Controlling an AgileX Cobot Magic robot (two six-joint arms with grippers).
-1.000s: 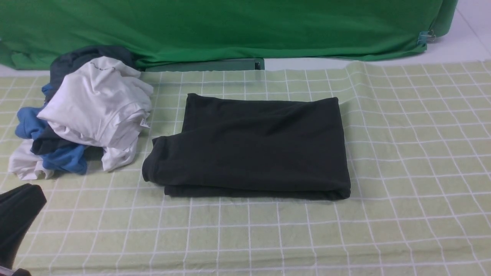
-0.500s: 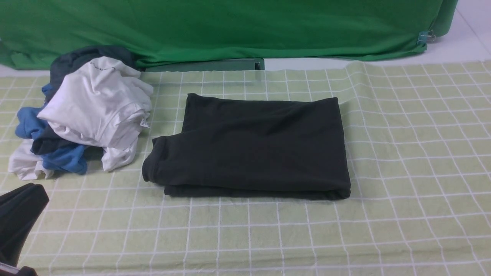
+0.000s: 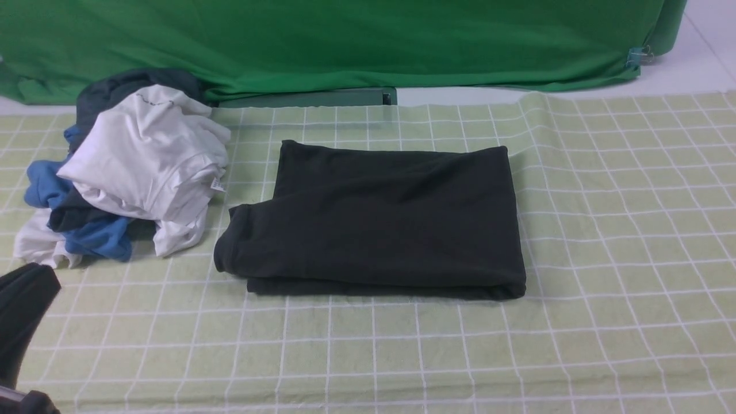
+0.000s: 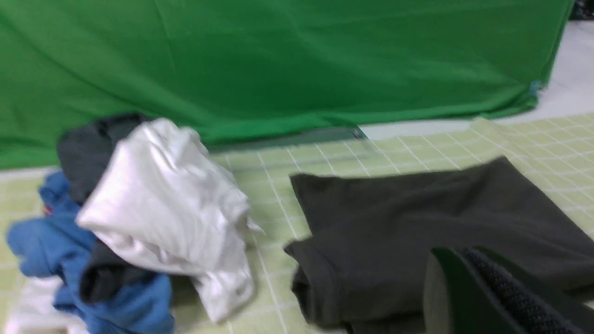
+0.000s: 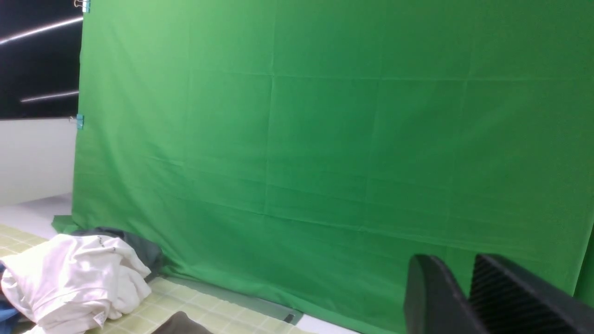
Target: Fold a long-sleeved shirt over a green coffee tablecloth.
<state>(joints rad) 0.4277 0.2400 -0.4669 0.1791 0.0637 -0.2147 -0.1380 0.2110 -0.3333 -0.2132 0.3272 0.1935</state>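
Left wrist view: left gripper closed; right wrist view: right gripper slightly parted

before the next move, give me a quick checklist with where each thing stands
1. Black shirt folded into a compact bundle on the gridded cloth: ok
2. Bundle edges squared up: not ok, its left end juts out past the layer beneath
3. Garment heap apart from the shirt: ok, a strip of cloth shows between them
4. Left gripper shut with no fabric in it: ok
5. Right gripper free of fabric: ok, fingertips slightly parted with nothing between
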